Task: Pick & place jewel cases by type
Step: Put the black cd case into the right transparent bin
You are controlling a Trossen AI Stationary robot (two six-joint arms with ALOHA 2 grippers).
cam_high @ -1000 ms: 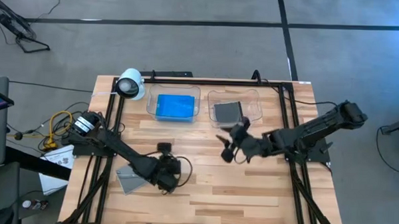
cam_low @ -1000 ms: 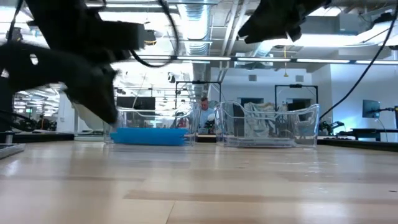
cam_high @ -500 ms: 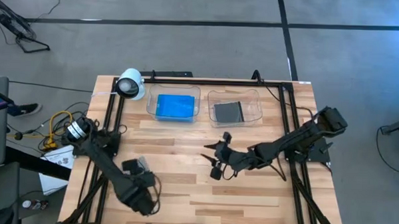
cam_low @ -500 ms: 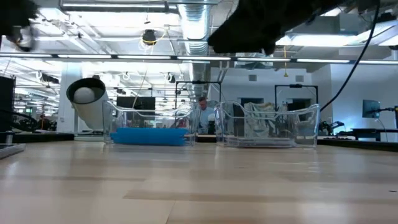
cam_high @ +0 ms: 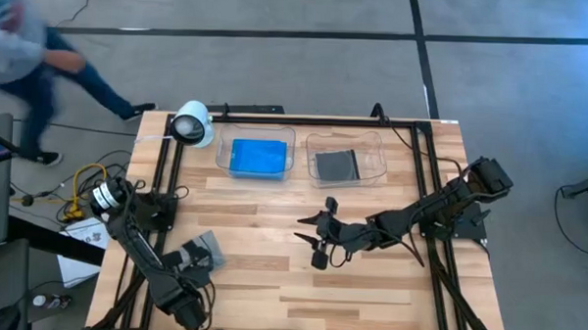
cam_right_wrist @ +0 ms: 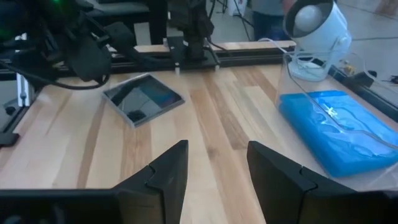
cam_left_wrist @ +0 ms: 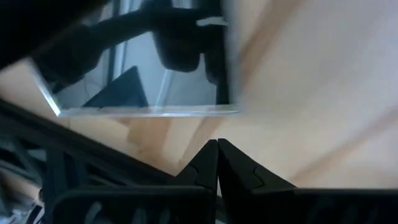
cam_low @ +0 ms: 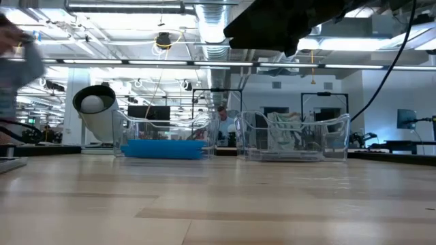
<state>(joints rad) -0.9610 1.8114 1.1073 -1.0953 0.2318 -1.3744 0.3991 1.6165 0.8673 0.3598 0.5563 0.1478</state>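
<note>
One clear grey jewel case [cam_high: 203, 250] lies flat on the table near its left near corner; it also shows in the wrist views [cam_left_wrist: 130, 81] [cam_right_wrist: 143, 98]. My left gripper [cam_high: 194, 273] [cam_left_wrist: 217, 149] is shut and points steeply down just short of the case's edge, touching nothing. My right gripper [cam_high: 315, 246] [cam_right_wrist: 214, 171] hangs open above the table's middle, facing that case with nothing between its fingers. Blue jewel cases [cam_high: 259, 157] [cam_right_wrist: 336, 134] lie in the left clear tray. A grey case [cam_high: 336, 165] lies in the right clear tray.
The two clear trays [cam_high: 287, 143] [cam_high: 373, 148] stand side by side at the far edge, with a white lamp [cam_high: 191, 123] at the far left corner. Black rails [cam_high: 164, 180] run along the table's sides. A person [cam_high: 24, 38] walks past beyond the far left corner.
My left arm has swung from near the table's middle toward the left near corner, rolling its wrist and staying shut, and now points down beside the grey case. My right gripper has come down and toward the near edge, then held still, open throughout. A person has walked into view.
</note>
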